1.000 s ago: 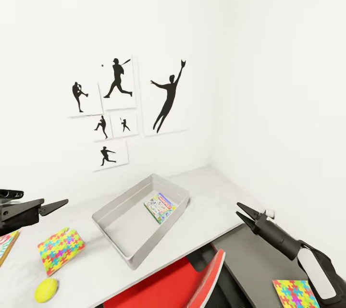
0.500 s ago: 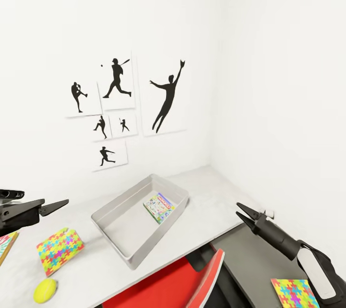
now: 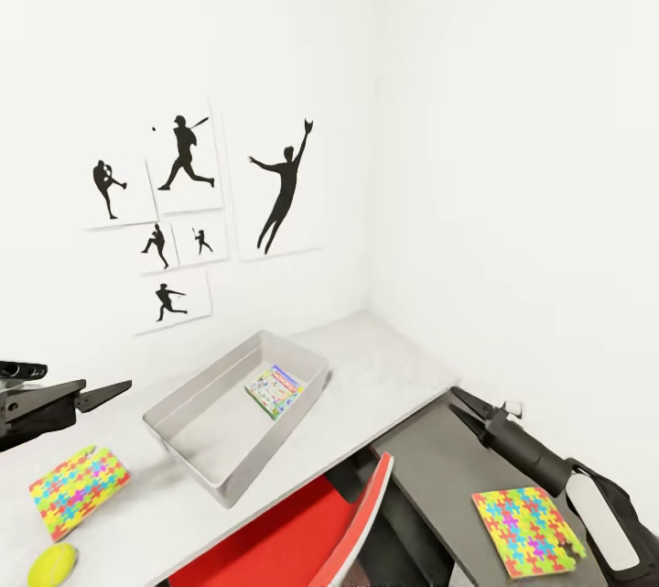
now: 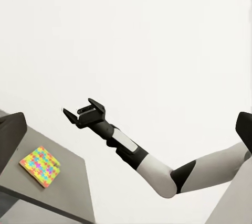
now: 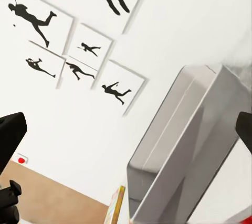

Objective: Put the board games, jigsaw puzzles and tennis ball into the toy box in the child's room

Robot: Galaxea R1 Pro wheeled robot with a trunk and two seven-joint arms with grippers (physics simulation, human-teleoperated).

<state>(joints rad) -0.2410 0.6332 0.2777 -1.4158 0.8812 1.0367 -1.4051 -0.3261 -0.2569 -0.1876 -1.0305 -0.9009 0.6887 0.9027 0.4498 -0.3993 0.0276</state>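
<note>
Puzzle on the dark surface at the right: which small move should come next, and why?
Probably lower the right gripper toward the puzzle: it is open and empty, and the puzzle lies just below that arm, outside the toy box.

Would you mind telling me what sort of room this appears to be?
Probably a child's room: baseball silhouette pictures on the wall, a jigsaw puzzle and tennis ball on the table, and a toy box holding a board game.

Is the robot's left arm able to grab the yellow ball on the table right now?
Probably yes. The left gripper hangs open above the table, with the tennis ball lying below it, just past a jigsaw puzzle. Nothing stands between them, so reaching down looks free.
</note>
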